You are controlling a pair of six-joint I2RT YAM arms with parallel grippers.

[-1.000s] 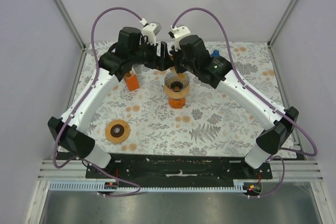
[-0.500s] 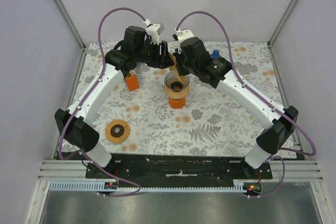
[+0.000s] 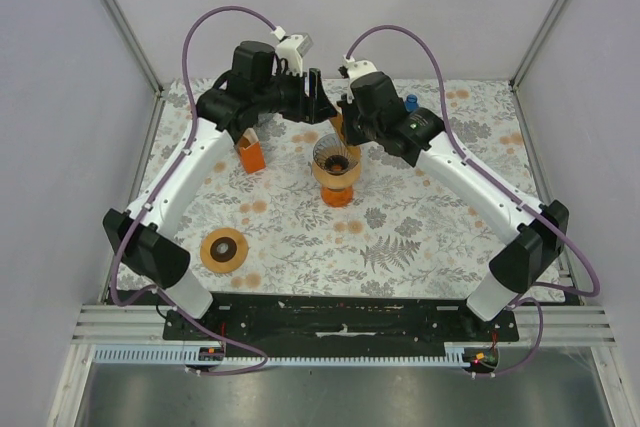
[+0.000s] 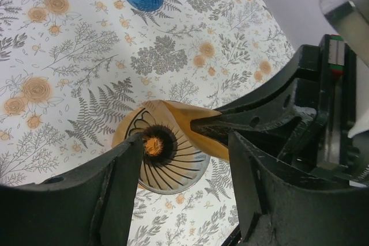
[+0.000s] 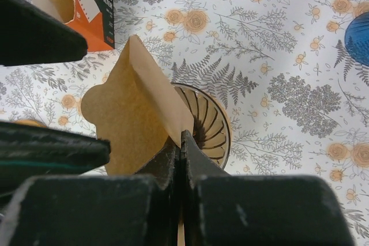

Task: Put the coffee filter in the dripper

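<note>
Right gripper (image 5: 181, 137), filter (image 5: 132, 113) seemingly over dripper (image 5: 211, 124)

Over the dripper (image 5: 210, 122), right claw (image 5: 181, 140) and filter (image 5: 130, 108) block access

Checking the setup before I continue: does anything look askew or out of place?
The filter, pinched in the right claw, hangs tilted and only half opened over the dripper rim, not seated inside. Nothing looks spilled or damaged.
</note>
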